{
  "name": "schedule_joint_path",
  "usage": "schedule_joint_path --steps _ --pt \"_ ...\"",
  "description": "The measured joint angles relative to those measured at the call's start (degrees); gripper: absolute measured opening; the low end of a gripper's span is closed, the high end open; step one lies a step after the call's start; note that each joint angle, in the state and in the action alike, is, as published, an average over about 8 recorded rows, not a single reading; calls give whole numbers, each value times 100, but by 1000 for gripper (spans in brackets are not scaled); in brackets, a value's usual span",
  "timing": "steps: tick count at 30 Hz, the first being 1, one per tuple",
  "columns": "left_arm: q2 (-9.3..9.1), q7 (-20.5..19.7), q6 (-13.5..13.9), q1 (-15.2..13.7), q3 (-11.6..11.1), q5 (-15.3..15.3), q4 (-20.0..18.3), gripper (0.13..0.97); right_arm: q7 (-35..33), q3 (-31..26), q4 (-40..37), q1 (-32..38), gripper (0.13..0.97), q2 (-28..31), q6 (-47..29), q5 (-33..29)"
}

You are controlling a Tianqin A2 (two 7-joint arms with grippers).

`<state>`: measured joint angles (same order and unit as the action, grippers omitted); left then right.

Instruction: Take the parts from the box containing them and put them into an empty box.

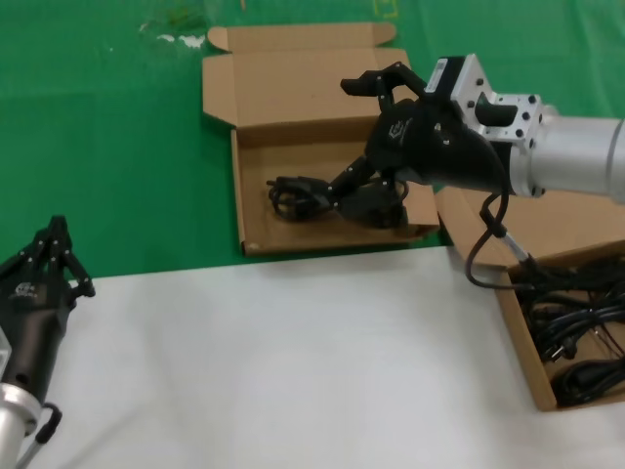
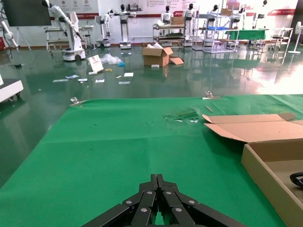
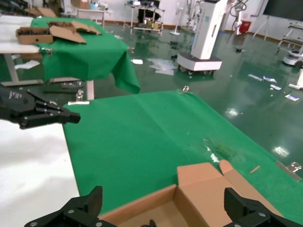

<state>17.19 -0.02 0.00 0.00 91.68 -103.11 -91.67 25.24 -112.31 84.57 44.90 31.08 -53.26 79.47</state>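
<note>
The middle box (image 1: 256,210) lies open with its lid folded back, and one black coiled cable (image 1: 296,194) rests on its floor. My right gripper (image 1: 342,137) hangs over this box, open wide, with nothing between its fingers. In the right wrist view the right gripper (image 3: 163,208) spans the box corner (image 3: 189,198), and a bit of the cable (image 3: 152,222) shows below. The box containing the parts (image 1: 516,332) sits at the right edge, holding several black cables (image 1: 576,332). My left gripper (image 1: 56,244) is parked at the near left, shut (image 2: 157,178).
Green cloth (image 1: 107,147) covers the far half of the table and white cloth (image 1: 293,362) the near half. The right arm's own cable (image 1: 483,244) loops down beside the right box. The middle box's wall (image 2: 265,175) shows in the left wrist view.
</note>
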Motion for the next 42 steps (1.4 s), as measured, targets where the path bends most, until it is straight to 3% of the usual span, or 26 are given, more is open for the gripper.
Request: schedule_joint_path --steps 3,10,19,42 --pt "0 0 0 0 0 0 0 149 -47 40 14 -87 881 -26 102 46" --pt "0 0 0 0 0 0 0 176 -246 199 69 -434 908 -134 514 229" --pt "0 0 0 0 0 -1 0 280 -546 445 153 -968 958 -299 1148 510" --pt "0 1 0 0 0 -1 0 770 -1326 1083 373 -2357 966 -729 2795 1243"
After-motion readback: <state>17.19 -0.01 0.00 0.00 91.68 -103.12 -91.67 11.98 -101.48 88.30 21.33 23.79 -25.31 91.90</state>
